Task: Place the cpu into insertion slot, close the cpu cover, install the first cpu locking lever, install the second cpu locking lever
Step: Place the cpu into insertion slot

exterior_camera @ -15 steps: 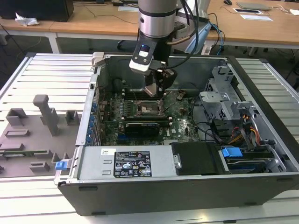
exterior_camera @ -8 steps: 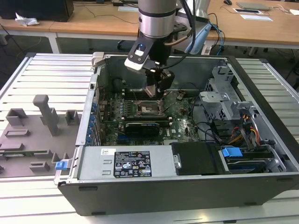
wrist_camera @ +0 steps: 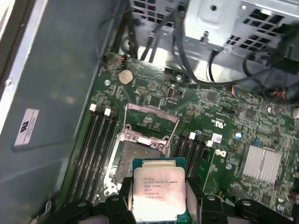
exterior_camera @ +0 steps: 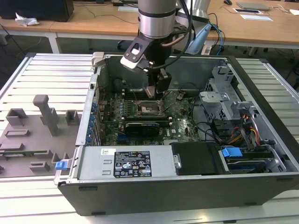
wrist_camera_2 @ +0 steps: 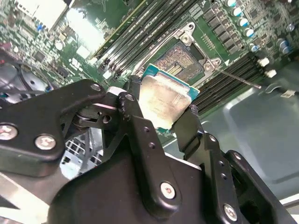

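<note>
The cpu [wrist_camera: 159, 192] sat clamped by its edges between the two black fingers [wrist_camera_2: 189, 128] of the tool [wrist_camera: 159, 205]. It was held just above the insertion slot [wrist_camera: 133, 161] and not seated, its silvery top showing in both wrist views. The cpu cover [wrist_camera: 150, 120] stood tipped open beside the socket. In the exterior view, the tool hung over the green motherboard [exterior_camera: 182, 116] inside the open computer case [exterior_camera: 187, 186]. The drive cage [exterior_camera: 224, 100] was at its 3 o'clock and the slatted bench [exterior_camera: 46, 70] at 9 o'clock.
</note>
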### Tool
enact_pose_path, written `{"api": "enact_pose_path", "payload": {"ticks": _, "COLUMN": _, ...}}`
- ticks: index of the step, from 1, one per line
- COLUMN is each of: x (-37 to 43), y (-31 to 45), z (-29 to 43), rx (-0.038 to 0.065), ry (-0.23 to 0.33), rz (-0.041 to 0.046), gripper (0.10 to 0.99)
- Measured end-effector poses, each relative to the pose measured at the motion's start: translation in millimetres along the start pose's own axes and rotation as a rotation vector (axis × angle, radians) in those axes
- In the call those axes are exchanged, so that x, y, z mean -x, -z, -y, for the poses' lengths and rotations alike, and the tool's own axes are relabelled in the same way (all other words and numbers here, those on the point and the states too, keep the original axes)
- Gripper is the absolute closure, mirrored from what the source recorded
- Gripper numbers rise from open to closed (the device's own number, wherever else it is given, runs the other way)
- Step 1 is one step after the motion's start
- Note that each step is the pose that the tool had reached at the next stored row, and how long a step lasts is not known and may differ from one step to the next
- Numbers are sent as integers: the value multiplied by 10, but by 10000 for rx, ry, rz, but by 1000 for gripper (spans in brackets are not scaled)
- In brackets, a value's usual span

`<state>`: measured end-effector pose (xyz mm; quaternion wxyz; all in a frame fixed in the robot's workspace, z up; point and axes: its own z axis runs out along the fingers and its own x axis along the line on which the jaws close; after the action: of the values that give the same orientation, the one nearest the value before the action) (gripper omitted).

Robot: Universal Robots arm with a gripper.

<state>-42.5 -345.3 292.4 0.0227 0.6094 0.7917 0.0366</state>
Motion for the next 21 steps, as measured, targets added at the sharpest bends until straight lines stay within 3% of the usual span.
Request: {"api": "enact_pose_path", "payload": {"ticks": 21, "x": 0, "y": -23, "z": 2, "rx": 14, "ry": -3593, "rz": 383, "gripper": 545}}
